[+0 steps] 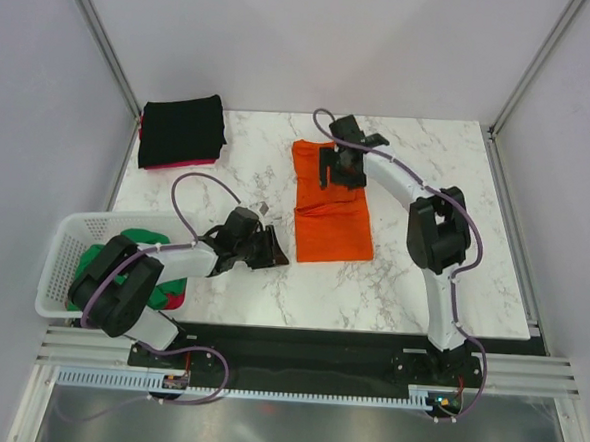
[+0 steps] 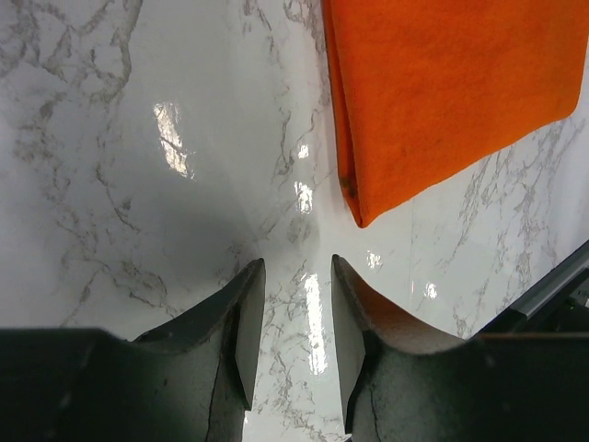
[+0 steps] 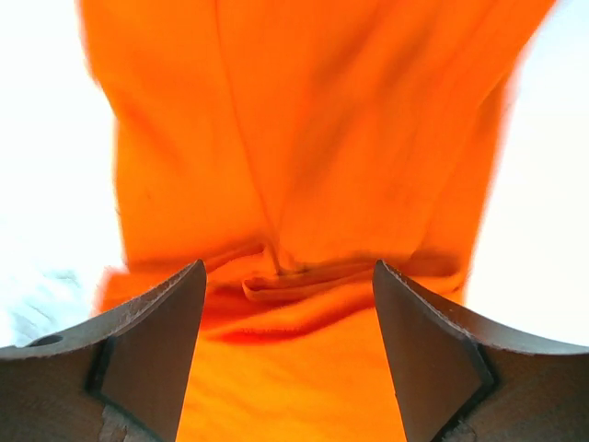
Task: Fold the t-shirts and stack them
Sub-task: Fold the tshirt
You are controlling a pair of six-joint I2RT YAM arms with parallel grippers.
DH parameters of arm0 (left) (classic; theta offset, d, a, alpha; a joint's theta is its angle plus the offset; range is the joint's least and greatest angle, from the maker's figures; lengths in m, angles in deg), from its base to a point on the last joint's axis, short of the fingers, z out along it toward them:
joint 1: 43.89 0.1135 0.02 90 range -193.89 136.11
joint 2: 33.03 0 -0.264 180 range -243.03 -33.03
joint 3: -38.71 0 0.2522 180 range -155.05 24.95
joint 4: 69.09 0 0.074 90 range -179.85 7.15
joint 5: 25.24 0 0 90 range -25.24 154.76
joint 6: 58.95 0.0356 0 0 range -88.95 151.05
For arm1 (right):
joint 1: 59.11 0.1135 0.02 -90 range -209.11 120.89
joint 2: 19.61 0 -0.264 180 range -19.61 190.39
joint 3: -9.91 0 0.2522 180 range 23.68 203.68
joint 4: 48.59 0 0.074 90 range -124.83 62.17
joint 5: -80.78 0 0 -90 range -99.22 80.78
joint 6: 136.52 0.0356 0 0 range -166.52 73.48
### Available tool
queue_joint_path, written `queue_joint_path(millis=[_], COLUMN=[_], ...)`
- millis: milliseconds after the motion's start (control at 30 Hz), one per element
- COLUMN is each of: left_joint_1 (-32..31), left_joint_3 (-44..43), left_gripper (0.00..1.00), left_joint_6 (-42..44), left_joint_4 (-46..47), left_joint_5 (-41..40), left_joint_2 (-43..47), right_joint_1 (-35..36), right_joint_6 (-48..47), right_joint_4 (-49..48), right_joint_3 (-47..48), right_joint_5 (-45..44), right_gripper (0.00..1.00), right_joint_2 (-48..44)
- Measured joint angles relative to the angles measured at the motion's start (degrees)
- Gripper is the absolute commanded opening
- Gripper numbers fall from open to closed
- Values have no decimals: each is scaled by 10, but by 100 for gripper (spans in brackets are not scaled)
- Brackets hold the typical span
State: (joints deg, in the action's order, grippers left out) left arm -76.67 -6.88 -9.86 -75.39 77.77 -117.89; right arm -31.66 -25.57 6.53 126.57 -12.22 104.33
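Closed in by pale, plain walls (image 1: 336,43), with grey metal posts (image 1: 104,41) running up at the far corners. Filling the middle, a white marble-patterned bench (image 1: 432,279), glossy enough to catch light glints in the left wrist view. Along its near edge, a black base strip (image 1: 308,342) carrying both arms.

At centre, lying flat and folded to a long rectangle, the orange t-shirt (image 1: 333,208). In the far left corner, a folded black t-shirt (image 1: 182,129) stacked on a pink-red t-shirt (image 1: 193,164), seen only as an edge. At the near left edge, a white lattice basket (image 1: 66,237) holding a green t-shirt (image 1: 100,261), half hidden by the left arm.

Over the orange t-shirt's far end, the right gripper (image 1: 340,169) (image 3: 288,276), spread wide above the fabric, pinching nothing. Just beside that shirt's near left corner, the left gripper (image 1: 273,250) (image 2: 296,276), partly spread over bare marble, gap clear.
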Motion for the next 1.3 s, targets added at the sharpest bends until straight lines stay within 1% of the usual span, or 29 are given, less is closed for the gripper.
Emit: queue_joint_path(millis=[100,133,200,233,300,467,533,633,700,767,800,833,1000,1300], left_joint_1=[0,0,0,0,0,-2,-6,-13,-18,-23,-26,-28,-45,-50], left_joint_3=[0,0,0,0,0,0,-5,-35,-73,-118,-144,-170,-280,-396], left_gripper=[42,42,42,42,42,42,41,40,39,38,38,38,38,37], left_joint_6=[-1,-1,-1,-2,-3,-7,-7,-7,-6,-6,-6,-6,-5,0], left_joint_4=[5,5,6,6,6,6,-3,-31,-54,-70,-78,-86,-134,-191], left_joint_5=[3,3,3,3,3,2,1,-5,-12,-21,-25,-30,-57,-73], left_joint_2=[-3,-3,-3,-3,-3,-3,-3,-16,-32,-54,-67,-80,-143,-261], right_joint_1=[-23,-30,-43,-49,-55,-56,-57,-60,-61,-62,-62,-62,-55,-31], right_joint_6=[3,4,8,9,14,28,35,46,52,56,58,58,63,63], right_joint_4=[32,34,31,26,3,-49,-61,-92,-110,-116,-120,-123,-141,-157], right_joint_3=[137,165,180,166,83,-198,-291,-399,-455,-488,-499,-507,-517,-518], right_joint_5=[-10,-12,-17,-21,-27,-13,3,27,41,52,58,63,83,113], right_gripper=[81,82,82,82,83,82,81,81,80,79,75,74,74,72], right_joint_2=[38,41,25,8,-51,-237,-297,-352,-374,-385,-389,-393,-422,-436])
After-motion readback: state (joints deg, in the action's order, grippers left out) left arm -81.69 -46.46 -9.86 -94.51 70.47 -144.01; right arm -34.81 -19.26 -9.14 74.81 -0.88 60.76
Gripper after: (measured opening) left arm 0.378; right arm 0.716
